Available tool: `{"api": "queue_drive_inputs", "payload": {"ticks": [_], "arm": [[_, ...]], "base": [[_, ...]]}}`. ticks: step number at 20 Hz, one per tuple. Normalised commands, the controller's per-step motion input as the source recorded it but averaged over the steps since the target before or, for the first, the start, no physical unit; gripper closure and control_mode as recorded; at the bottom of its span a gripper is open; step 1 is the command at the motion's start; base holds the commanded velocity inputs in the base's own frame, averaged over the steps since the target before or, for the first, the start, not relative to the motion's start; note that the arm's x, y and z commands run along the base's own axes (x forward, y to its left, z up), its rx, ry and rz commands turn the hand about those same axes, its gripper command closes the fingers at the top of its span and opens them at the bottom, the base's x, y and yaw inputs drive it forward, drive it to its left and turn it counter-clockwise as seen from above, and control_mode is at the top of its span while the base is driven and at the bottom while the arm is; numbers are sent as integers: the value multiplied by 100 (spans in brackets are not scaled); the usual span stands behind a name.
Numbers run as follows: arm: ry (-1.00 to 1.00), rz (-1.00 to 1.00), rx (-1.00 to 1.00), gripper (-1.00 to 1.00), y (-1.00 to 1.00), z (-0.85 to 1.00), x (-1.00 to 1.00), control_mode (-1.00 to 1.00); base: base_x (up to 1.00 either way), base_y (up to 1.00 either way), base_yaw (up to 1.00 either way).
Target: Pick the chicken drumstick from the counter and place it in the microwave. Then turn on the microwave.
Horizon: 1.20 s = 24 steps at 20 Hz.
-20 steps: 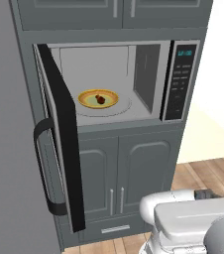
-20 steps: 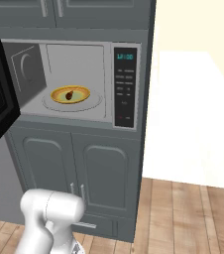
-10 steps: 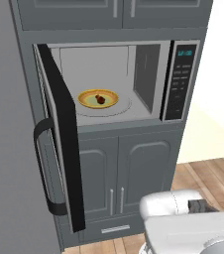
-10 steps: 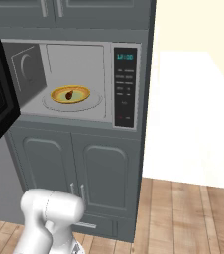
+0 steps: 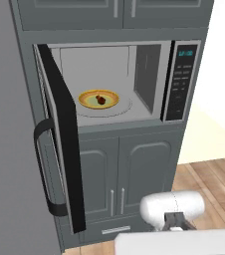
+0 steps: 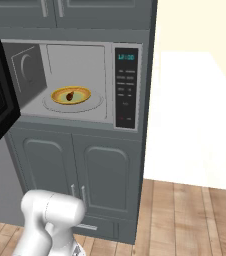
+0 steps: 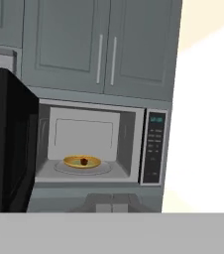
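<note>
Chicken drumstick (image 5: pixel 100 99) sits on the yellow plate (image 5: pixel 89 101) inside the microwave (image 5: pixel 149 79), door (image 5: pixel 59 134) swung open at 9 o'clock, keypad (image 5: pixel 182 84) at 3 o'clock. Claw pressed together, empty. Risk: pressing start with the door open; it likely won't run.

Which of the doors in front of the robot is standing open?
The microwave door, black with a curved handle, swung out left. The cabinet doors below stay shut.
</note>
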Motion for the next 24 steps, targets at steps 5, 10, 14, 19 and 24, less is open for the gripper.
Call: {"api": "queue_drive_inputs", "payload": {"ticks": [5,10,14,19,24], "arm": [[-6,0,0,100,35,-18,0,-100],[-3,0,0,100,20,-39,9,-100],[0,0,0,100,19,-39,27,-100],[0,0,0,100,37,-24,33,-100],[0,0,0,100,39,-29,45,-100]], "base": [[0,0,0],[0,0,0],[0,0,0],[0,0,0],[0,0,0]]}}
